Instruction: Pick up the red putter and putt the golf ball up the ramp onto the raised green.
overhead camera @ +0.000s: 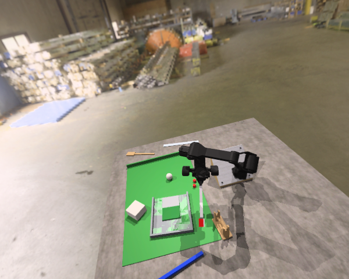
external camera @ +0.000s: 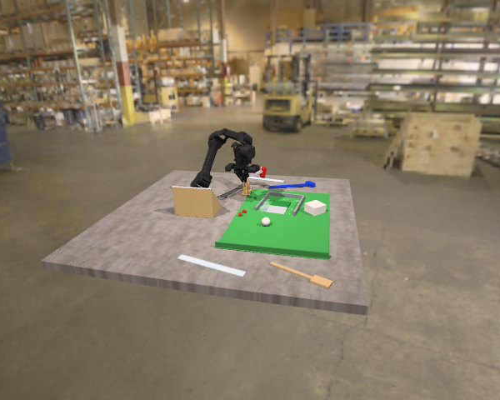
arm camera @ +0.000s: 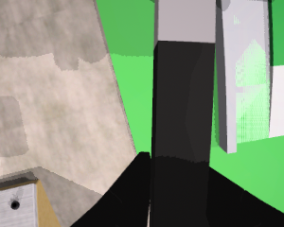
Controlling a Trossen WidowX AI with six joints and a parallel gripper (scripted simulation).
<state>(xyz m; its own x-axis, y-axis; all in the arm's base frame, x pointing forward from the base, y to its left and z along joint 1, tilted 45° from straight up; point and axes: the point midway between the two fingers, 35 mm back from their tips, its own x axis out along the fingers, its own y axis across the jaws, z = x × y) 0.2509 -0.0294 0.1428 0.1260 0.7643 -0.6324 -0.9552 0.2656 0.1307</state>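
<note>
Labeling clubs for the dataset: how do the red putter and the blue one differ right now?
The red putter is clamped in the hand and lifted off the table; the blue putter lies flat on the table, untouched. The red putter has a pale shaft with a red head; the blue putter is blue all over. Both are long, thin clubs.

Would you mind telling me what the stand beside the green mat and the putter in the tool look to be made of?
The tan notched stand looks like unfinished wood, going by its flat matte colour. The red-headed putter has a pale grey shaft, perhaps metal or plastic, and a dark matte grip clamped in the black tool.
</note>
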